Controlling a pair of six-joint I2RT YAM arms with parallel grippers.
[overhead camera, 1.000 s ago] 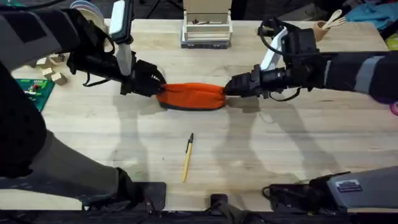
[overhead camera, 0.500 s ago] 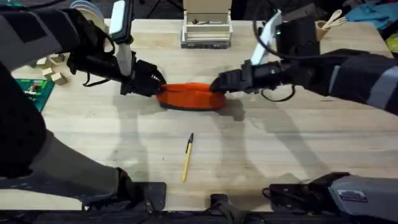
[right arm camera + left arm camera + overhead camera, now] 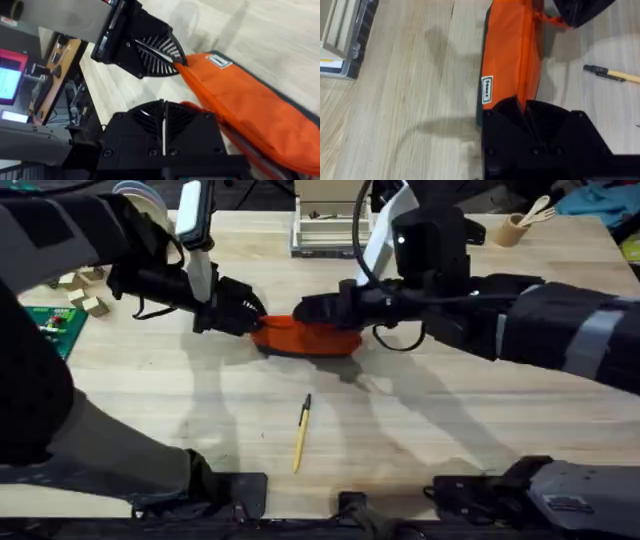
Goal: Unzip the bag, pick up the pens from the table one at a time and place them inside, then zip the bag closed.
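Observation:
The orange bag [image 3: 318, 338] lies across the middle of the table [image 3: 450, 420]. My left gripper [image 3: 255, 323] is shut on the bag's left end, its own fingers pinching the fabric [image 3: 522, 107]. My right gripper [image 3: 300, 310] sits over the bag's top near that left end, shut [image 3: 163, 117] on the zipper pull; an orange tab [image 3: 551, 19] runs from the bag [image 3: 512, 50] into it. The two grippers are close together, and the left gripper [image 3: 150, 50] faces the right one across the bag [image 3: 245, 105]. One pen [image 3: 301, 433] lies alone nearer the front, also in the left wrist view [image 3: 615, 75].
A white and grey box [image 3: 332, 225] stands at the back centre. Wood blocks [image 3: 80, 290] and a green board [image 3: 50, 325] lie at the left edge. A cup of wooden utensils [image 3: 520, 225] stands at the back right. Bare wood surrounds the pen.
My right gripper has slid left along the bag's top, from its right end almost to the left gripper. The left gripper and the pen have stayed put.

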